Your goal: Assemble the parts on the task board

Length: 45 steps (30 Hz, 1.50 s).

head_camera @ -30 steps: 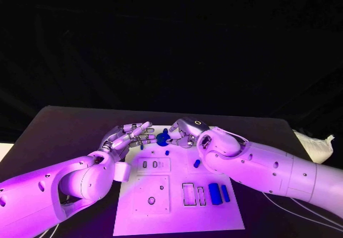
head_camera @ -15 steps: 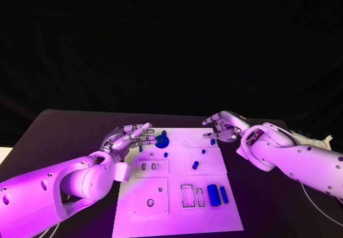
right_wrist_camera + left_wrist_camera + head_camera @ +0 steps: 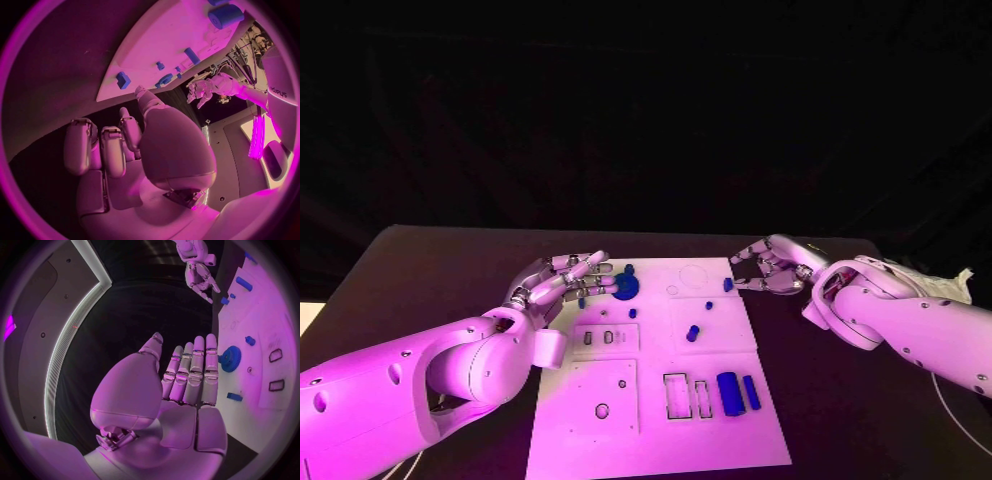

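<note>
Both arms are at the far end of the task board (image 3: 661,420), one on each side. The left hand (image 3: 560,280) hovers by the board's left edge with its fingers stretched out straight and nothing in them, its tips close to the blue gear (image 3: 626,286) that sits on the board. The right hand (image 3: 773,268) hangs off the board's right edge over the dark desk (image 3: 430,270), fingers curled loosely inward; it seems empty, though a small blue part (image 3: 728,285) lies on the board just beside its fingertips.

It looks like a move between placements, with the gear set down and the right hand already reaching for the next piece. I'd guess the small part at the right edge is the next candidate; taking it calls for a fine pinch.

Other loose pieces lie mid-board: a short blue peg (image 3: 692,333) and, nearer the robot, a large blue block (image 3: 731,391) beside a thinner blue bar (image 3: 753,391), next to empty rectangular slots (image 3: 678,394). Nothing blocks either hand; the pieces are simply small and close together.
</note>
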### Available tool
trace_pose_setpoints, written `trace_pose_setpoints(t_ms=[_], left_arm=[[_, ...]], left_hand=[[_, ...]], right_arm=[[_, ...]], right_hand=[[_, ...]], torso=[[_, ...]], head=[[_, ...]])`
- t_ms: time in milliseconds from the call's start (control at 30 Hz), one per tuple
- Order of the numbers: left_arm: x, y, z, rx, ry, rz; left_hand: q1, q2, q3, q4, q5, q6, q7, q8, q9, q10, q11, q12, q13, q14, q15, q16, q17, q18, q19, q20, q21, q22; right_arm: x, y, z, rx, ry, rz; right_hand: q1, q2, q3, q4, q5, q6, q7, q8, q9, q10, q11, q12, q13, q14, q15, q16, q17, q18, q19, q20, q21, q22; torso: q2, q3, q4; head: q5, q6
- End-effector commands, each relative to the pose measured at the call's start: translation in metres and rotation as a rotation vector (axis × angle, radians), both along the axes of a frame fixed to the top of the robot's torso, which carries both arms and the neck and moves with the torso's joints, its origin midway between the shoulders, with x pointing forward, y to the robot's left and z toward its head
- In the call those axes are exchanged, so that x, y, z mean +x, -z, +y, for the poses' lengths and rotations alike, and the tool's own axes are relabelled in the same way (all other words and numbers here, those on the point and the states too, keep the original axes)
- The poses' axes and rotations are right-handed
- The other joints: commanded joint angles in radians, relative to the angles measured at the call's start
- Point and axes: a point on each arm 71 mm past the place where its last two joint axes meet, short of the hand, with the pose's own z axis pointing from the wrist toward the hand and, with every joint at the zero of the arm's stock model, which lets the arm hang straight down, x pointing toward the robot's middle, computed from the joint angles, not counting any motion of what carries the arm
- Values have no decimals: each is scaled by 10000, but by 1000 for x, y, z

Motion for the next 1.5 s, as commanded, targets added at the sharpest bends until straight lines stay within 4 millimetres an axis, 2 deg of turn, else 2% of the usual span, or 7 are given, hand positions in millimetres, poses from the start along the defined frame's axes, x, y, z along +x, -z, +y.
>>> trace_pose_setpoints(t_ms=[33,333,533,667,1133,1500], left_arm=[[-1,0,-2,-156,186,-21],[-1,0,-3,-164,199,-11],[-1,0,-3,-170,214,-8],[-1,0,-4,-170,217,-5],[-1,1,-4,-172,223,-2],[-1,1,-4,-173,237,10]], left_hand=[[78,61,3,-57,-36,-18,50,-42,-6,-10,35,-38,-14,6,56,-33,13,17,41,51,-55,-13],[78,61,3,-57,-36,-18,50,-42,-6,-10,35,-38,-14,6,56,-33,13,17,41,51,-55,-13],[78,61,3,-57,-36,-18,50,-42,-6,-10,35,-38,-14,6,56,-33,13,17,41,51,-55,-13],[78,61,3,-57,-36,-18,50,-42,-6,-10,35,-38,-14,6,56,-33,13,17,41,51,-55,-13],[78,61,3,-57,-36,-18,50,-42,-6,-10,35,-38,-14,6,56,-33,13,17,41,51,-55,-13],[78,61,3,-57,-36,-18,50,-42,-6,-10,35,-38,-14,6,56,-33,13,17,41,51,-55,-13]], right_arm=[[0,7,2,-107,-423,280],[3,19,5,-138,-342,555],[6,24,6,-152,-179,622],[8,25,8,-151,-144,675],[11,29,12,-257,-90,851],[13,31,13,-358,-30,941]], right_hand=[[54,-69,-20,-53,67,21,-30,-2,-12,-14,-45,-33,67,834,9,62,1707,-185,-24,-22,8,-15],[41,-26,-24,-47,78,47,-4,14,-6,-3,-27,-16,81,839,18,74,1734,-189,-19,-26,15,2],[22,102,-8,-35,74,140,8,45,11,35,-13,42,125,848,31,93,1777,-199,1,-21,37,47],[-11,203,4,-20,48,273,-1,82,31,58,-20,77,152,853,30,104,1802,-202,10,-18,49,68],[27,650,236,-77,-321,1246,-260,352,146,109,-230,157,230,867,-131,135,1877,-211,44,-138,92,150],[47,704,290,-126,-413,1397,-318,381,154,124,-281,174,249,874,-177,148,1908,-215,54,-183,101,171]], torso=[[37,29,8],[31,22,6],[19,7,23],[17,7,12],[18,8,12],[19,9,8]], head=[[-6,11],[3,-32],[-30,-60],[-17,-69],[-33,-101],[-54,-130]])
